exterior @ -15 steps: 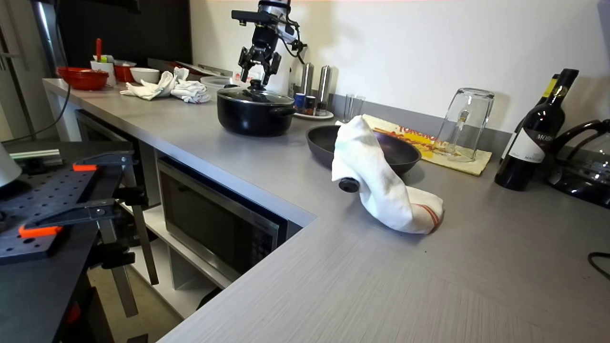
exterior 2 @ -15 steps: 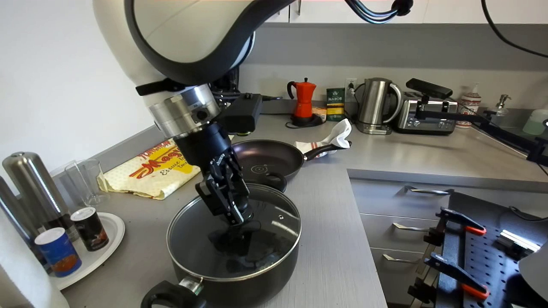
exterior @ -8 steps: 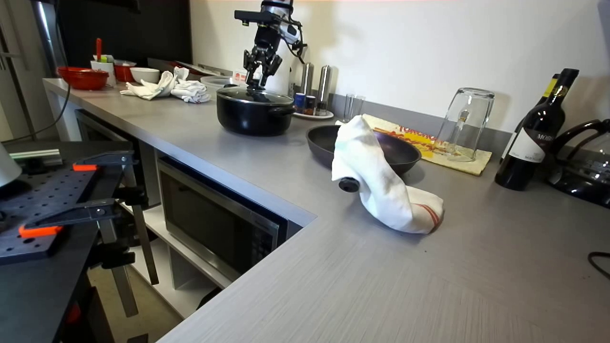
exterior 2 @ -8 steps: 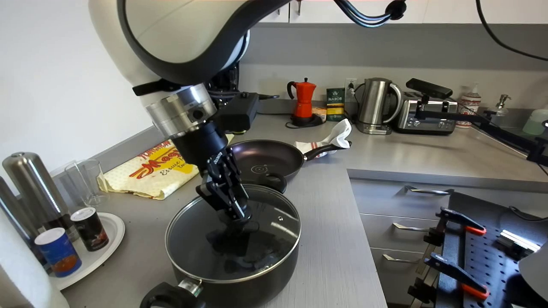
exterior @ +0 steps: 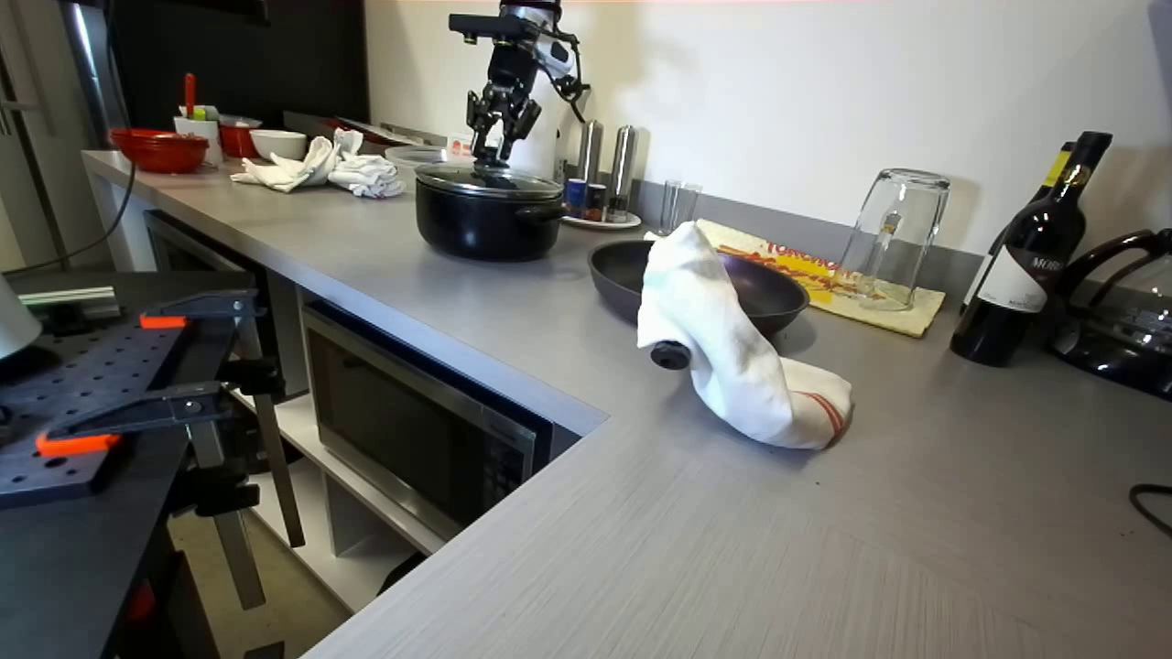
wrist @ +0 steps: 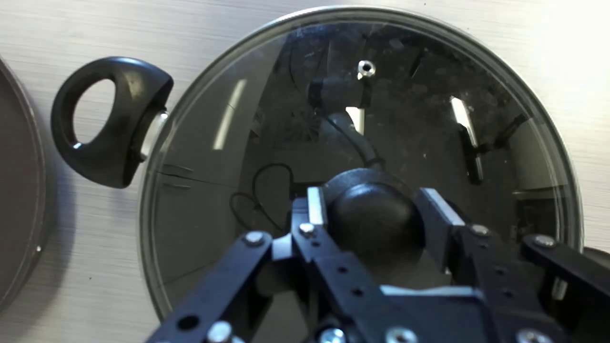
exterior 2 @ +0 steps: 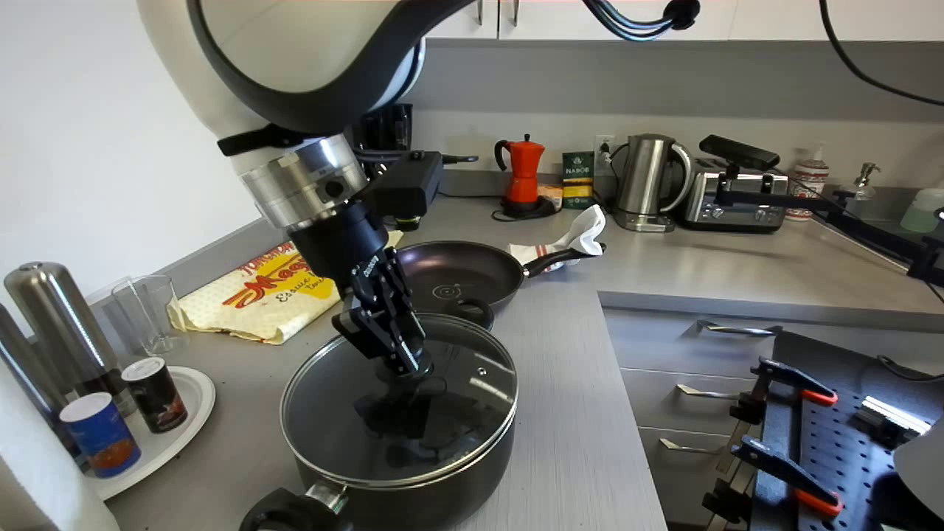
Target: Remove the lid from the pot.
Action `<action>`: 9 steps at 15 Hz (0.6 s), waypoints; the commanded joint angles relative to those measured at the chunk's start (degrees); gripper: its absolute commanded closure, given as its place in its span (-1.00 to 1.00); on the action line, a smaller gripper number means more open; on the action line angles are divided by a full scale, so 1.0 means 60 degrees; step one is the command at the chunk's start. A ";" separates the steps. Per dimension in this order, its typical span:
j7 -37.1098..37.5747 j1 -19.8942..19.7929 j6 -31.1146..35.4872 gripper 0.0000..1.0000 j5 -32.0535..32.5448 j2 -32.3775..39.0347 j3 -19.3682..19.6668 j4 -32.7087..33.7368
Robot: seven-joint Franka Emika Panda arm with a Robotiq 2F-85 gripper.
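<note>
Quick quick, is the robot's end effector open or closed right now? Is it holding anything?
End effector: closed, holding the lid by its knob.

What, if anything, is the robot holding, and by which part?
The glass lid, by its dark centre knob, which sits between the fingers of the end effector.

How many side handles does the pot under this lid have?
2 on the pot: the pan-side handle, pointing toward the frying pan, and the opposite handle, partly cut off by the picture's bottom edge in an exterior view. No third shows.
</note>
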State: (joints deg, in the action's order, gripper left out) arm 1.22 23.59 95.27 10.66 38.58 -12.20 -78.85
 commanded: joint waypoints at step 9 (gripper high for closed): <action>0.0538 -0.0172 -0.0629 0.50 0.0169 -0.1622 0.0386 -0.0457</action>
State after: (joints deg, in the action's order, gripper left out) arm 3.45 23.62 92.60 10.94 32.43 -10.79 -79.16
